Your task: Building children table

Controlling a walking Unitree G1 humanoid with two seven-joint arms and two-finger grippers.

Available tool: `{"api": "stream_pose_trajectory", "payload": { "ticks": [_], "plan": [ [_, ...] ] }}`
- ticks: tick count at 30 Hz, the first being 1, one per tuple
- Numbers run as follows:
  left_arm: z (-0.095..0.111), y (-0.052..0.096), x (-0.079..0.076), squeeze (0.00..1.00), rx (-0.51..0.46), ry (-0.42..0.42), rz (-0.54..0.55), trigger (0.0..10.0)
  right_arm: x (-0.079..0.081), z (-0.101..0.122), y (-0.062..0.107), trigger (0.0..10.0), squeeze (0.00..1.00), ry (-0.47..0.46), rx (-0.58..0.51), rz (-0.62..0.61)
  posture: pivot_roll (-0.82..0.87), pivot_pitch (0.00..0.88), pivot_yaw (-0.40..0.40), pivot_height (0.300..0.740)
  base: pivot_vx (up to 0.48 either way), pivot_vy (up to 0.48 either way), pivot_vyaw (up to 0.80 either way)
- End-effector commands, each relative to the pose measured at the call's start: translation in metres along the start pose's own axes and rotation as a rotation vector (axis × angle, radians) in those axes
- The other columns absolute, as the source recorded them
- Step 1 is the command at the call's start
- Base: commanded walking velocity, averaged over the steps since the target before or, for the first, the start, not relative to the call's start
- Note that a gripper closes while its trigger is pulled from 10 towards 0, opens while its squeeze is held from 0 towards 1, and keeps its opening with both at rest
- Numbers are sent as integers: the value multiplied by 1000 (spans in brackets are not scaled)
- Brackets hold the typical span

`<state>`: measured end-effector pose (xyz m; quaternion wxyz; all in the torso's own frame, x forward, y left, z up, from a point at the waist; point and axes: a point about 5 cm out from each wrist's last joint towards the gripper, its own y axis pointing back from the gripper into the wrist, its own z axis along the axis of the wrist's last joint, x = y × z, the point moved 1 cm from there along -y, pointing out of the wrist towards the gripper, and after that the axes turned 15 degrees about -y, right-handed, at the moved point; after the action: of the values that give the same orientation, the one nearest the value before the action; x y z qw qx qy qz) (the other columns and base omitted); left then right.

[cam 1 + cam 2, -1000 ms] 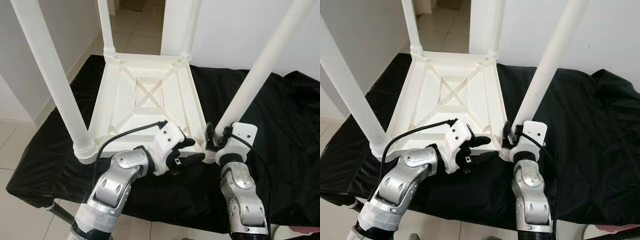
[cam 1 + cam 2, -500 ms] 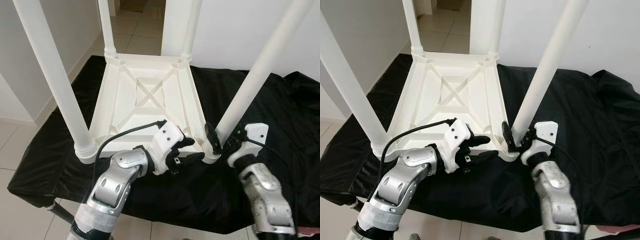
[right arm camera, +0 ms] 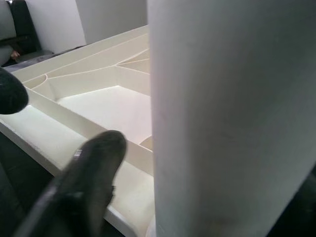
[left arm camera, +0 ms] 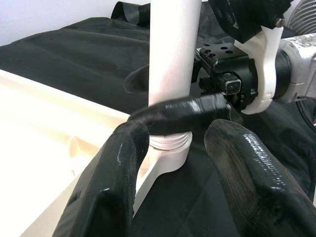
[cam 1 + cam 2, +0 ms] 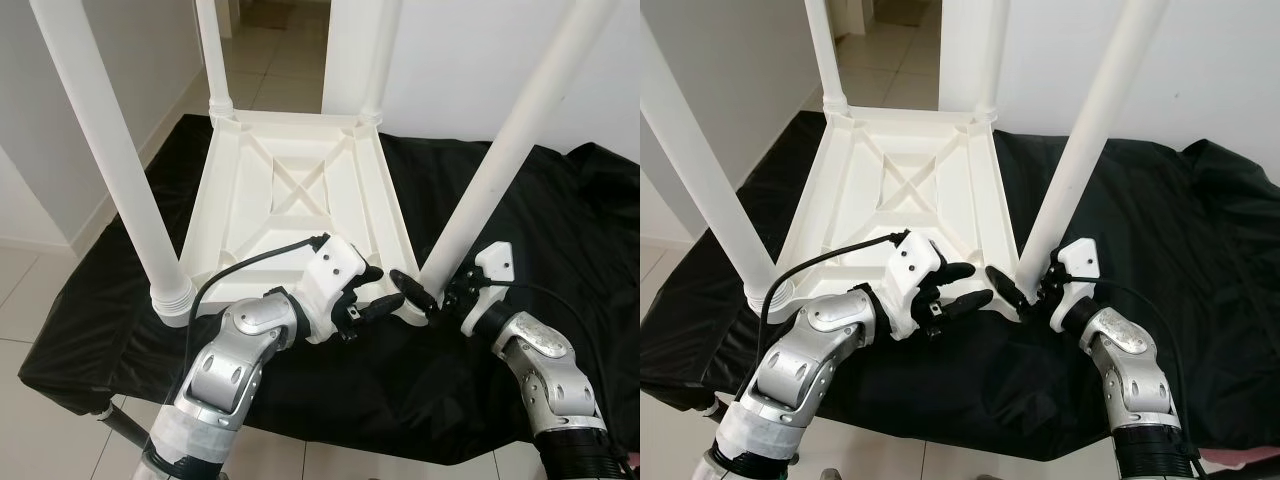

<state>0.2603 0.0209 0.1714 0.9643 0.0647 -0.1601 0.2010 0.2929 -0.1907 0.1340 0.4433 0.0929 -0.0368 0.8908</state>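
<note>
While the upturned white children's table (image 5: pixel 300 200) lies on the black-draped desk (image 5: pixel 560 230), the right gripper (image 5: pixel 425 290) fingers straddle its near right leg (image 5: pixel 480 200); left gripper (image 5: pixel 385 292), fingers parted, hovers near the corner. Twist straight, keeping the leg square.

The children's table (image 5: pixel 300 200) in front of me is plain white all over, its underside ribs and its round legs (image 5: pixel 480 195) the same unpatterned white. It lies on a solid black cloth (image 5: pixel 560 230). My arms are silver with white wrist housings, and my left gripper (image 5: pixel 372 292) and right gripper (image 5: pixel 425 292) both have glossy black fingers (image 4: pixel 247 163). A black cable (image 5: pixel 255 260) runs along my left arm. The floor tiles (image 5: pixel 30 290) are pale beige, the wall (image 5: pixel 450 60) white.
</note>
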Motion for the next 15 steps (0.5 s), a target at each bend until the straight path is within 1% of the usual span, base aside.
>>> {"api": "stream_pose_trajectory", "payload": {
  "ticks": [1,8,12,13,15],
  "plan": [
    [2,-4,-2,0,-1,-10,-11,10000,-3,-3,-4,0,0,8,17,14,-68,0,-26,740,0,0,0],
    [2,-4,-3,0,0,-12,-14,10000,-6,-7,-7,0,0,-2,26,26,-67,0,-25,740,0,0,0],
    [1,-4,-3,0,2,-10,-10,10000,-6,-13,-5,0,0,-28,25,32,-66,0,-28,740,0,0,0],
    [1,-4,-3,0,4,-9,-8,10000,-5,-13,-3,10000,0,-40,15,26,-68,0,-29,740,0,0,0],
    [1,-4,-3,0,4,-9,-8,10000,-5,-13,-3,10000,0,-40,15,26,-68,0,-29,740,0,0,0]
  ]
}}
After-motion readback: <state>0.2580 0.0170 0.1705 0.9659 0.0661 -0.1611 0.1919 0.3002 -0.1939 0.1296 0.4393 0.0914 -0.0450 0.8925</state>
